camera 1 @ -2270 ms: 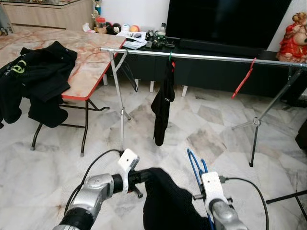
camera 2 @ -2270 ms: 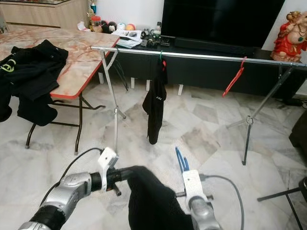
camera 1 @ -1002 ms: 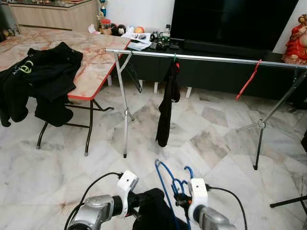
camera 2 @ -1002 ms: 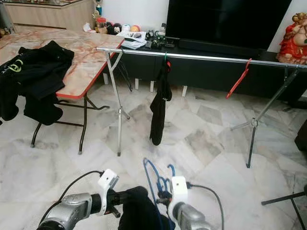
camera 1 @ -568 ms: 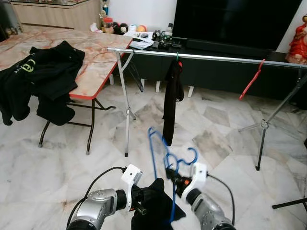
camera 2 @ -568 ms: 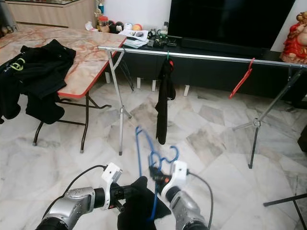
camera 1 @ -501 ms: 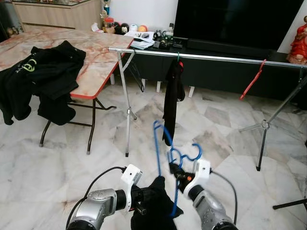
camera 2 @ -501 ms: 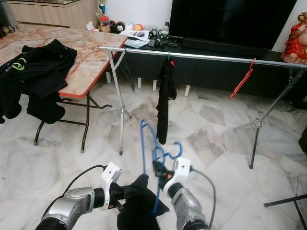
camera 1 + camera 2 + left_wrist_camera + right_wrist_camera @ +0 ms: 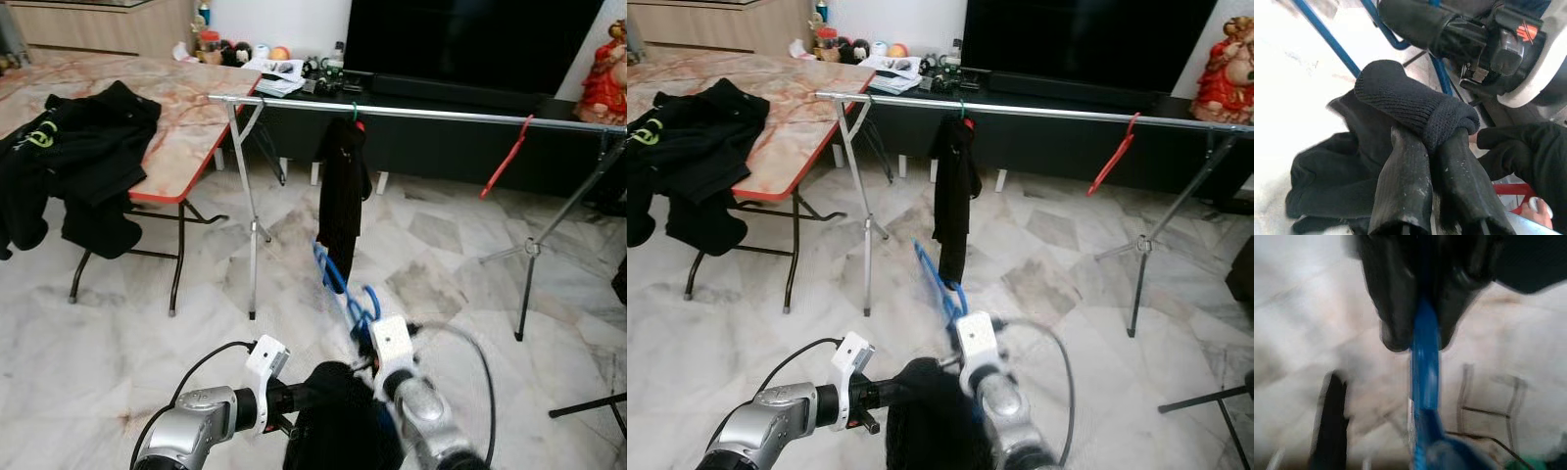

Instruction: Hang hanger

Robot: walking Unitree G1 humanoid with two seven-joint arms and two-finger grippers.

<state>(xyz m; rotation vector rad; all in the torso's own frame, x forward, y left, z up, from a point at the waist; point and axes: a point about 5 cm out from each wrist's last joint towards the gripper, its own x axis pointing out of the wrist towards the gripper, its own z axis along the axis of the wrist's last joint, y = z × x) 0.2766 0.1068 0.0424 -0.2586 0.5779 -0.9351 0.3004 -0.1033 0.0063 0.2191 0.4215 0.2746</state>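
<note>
Your two pincers, hanger and garment held low before the rail (image 9: 441,115).
Right pincer (image 9: 1413,340) clamps the blue hanger (image 9: 338,279); left pincer (image 9: 1430,147) grips the black garment (image 9: 1410,107).

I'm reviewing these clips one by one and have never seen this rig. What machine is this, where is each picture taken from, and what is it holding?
This is a walking humanoid robot with two silver arms, each ending in a hand with two black fingers. The two wide pictures come from a stereo camera on its head, looking down and forward. The two close-ups come from cameras on its wrists.

The left hand is shut on a dark garment. The right hand is shut on a blue hanger, raised toward the rail ahead.

On that rail hang a black garment and a red hanger. To the left stands a table with black clothes piled on it. The floor is marble.
</note>
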